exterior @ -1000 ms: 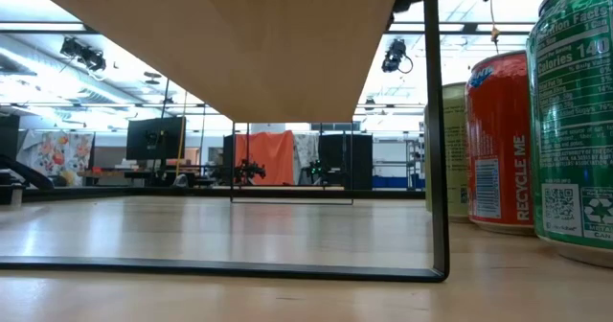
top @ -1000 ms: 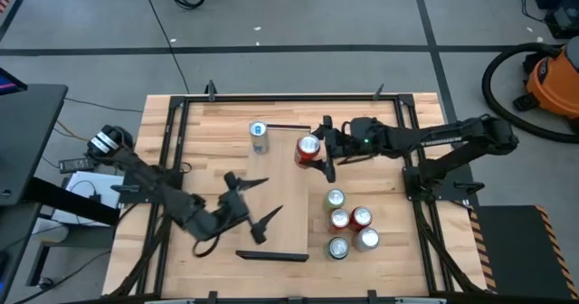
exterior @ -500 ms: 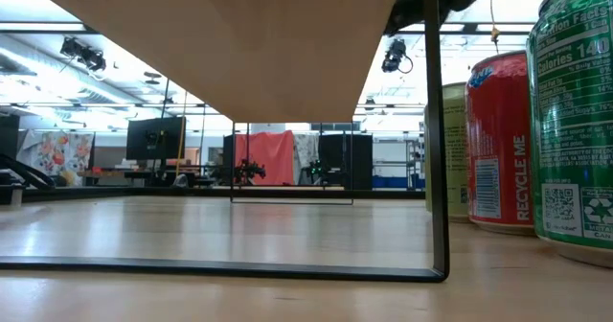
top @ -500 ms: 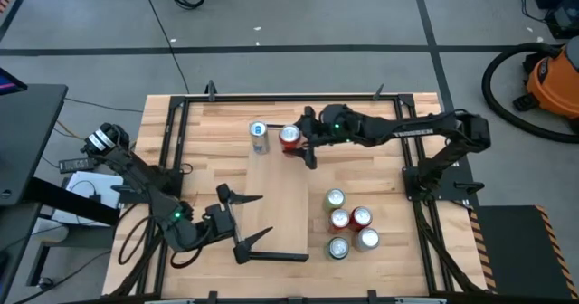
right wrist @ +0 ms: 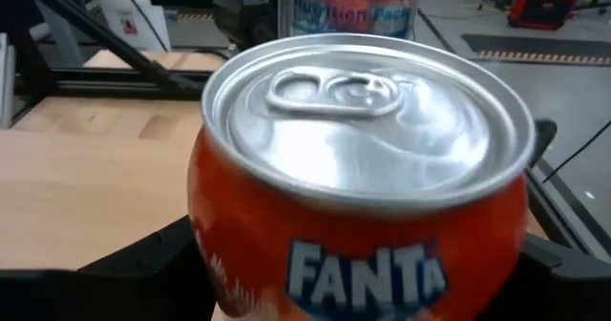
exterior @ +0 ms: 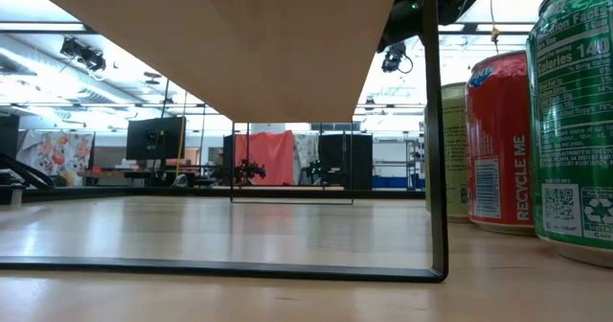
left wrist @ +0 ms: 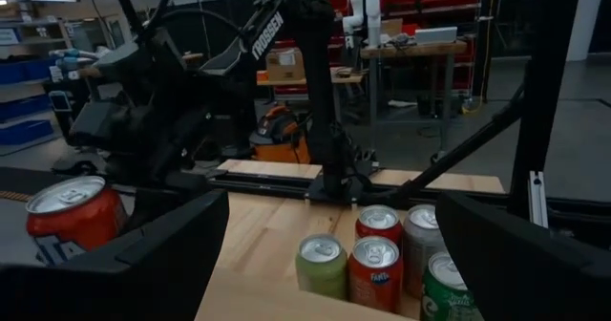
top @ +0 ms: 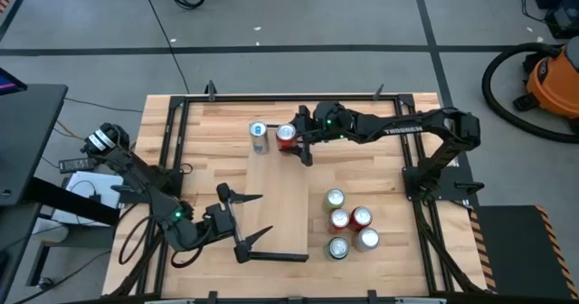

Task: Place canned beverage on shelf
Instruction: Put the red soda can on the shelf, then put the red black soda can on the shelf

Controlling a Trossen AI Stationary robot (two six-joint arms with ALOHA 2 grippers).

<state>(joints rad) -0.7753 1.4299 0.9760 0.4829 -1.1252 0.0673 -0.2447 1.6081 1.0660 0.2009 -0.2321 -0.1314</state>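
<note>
Orange Fanta can upright on far end of shelf, just beside blue-topped can to its left in high view. Right gripper reaching across from right side, fingers either side of orange can; in right wrist view can fills space btwn both fingers, but cannot tell whether pinching it or spread slightly clear. Left gripper high over near-left part of shelf, fingers spread wide, holding nothing. Cluster of five cans standing on table right of shelf, well apart from orange can. Low view: underside of shelf w/ dark metal leg, green can and red can close at right.
</note>
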